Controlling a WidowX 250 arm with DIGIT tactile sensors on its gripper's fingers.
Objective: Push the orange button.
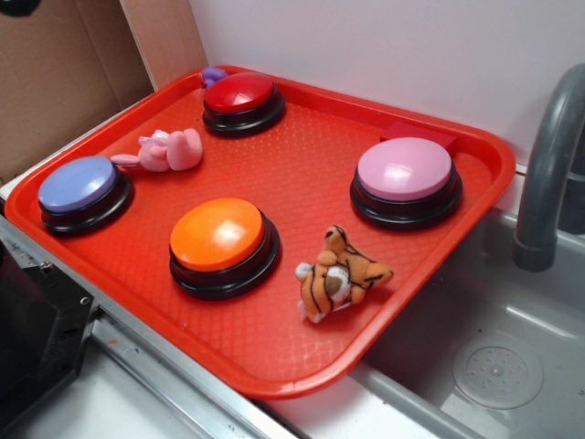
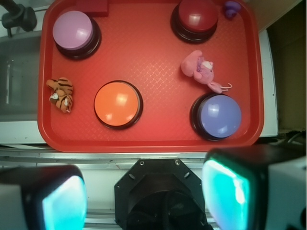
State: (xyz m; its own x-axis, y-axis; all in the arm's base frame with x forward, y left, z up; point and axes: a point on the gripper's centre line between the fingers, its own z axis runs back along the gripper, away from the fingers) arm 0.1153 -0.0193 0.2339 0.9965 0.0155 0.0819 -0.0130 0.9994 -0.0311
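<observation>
A red tray (image 1: 302,183) sits on a pale counter beside a grey sink (image 1: 494,366), with a plain white wall behind and cardboard off to one side.

The claw (image 2: 144,196) shows only in the wrist view, at the bottom edge: two fingers with teal pads (image 2: 225,191), spread wide apart and gripping nothing. It hangs high, back from the tray's near rim, above the robot's black base (image 2: 160,196).

From there, the orange button (image 2: 117,104) lies ahead and slightly toward the left finger, in the near half of the tray, its dome facing straight up. To my eye the move is forward and down, with a small sideways correction. The blue button (image 2: 219,116) sits ahead of the other finger, about as close. The striped toy tiger (image 2: 61,94) lies just beside the orange one, not touching. The pink toy (image 2: 201,68), pink button (image 2: 73,31) and red button (image 2: 195,15) sit farther back.

The outside view shows the domes' height and the tap (image 1: 548,165), but hardly any of the arm.
</observation>
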